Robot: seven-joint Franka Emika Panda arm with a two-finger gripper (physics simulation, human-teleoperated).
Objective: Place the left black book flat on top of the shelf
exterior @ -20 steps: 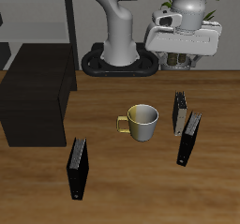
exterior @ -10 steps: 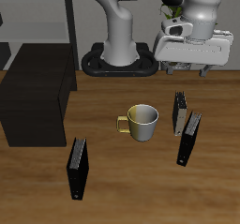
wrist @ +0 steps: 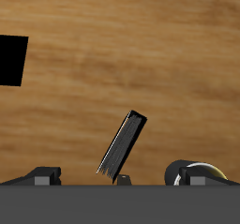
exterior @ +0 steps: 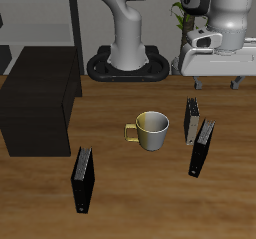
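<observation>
The left black book (exterior: pixel 202 148) stands upright mid-table, just in front of the small grey book (exterior: pixel 192 118). It also shows in the wrist view (wrist: pixel 123 145), leaning, seen from above. My gripper (exterior: pixel 218 83) hangs open and empty in the air, behind and above these two books, touching nothing. Its fingertips (wrist: pixel 42 176) frame the wrist view, set wide apart. The shelf (exterior: pixel 40 98) is the low black box on the far side of the table from the gripper; its flat top is bare.
A cream mug (exterior: pixel 152 131) stands mid-table beside the grey book and shows in the wrist view (wrist: pixel 192 171). The other black book (exterior: pixel 83 180) stands near the front edge, in front of the shelf. A tall dark rack (exterior: pixel 45 23) rises behind the shelf.
My gripper has moved sideways away from the robot's base and slightly toward the front, ending above and behind the two books. Nothing on the table moved.
</observation>
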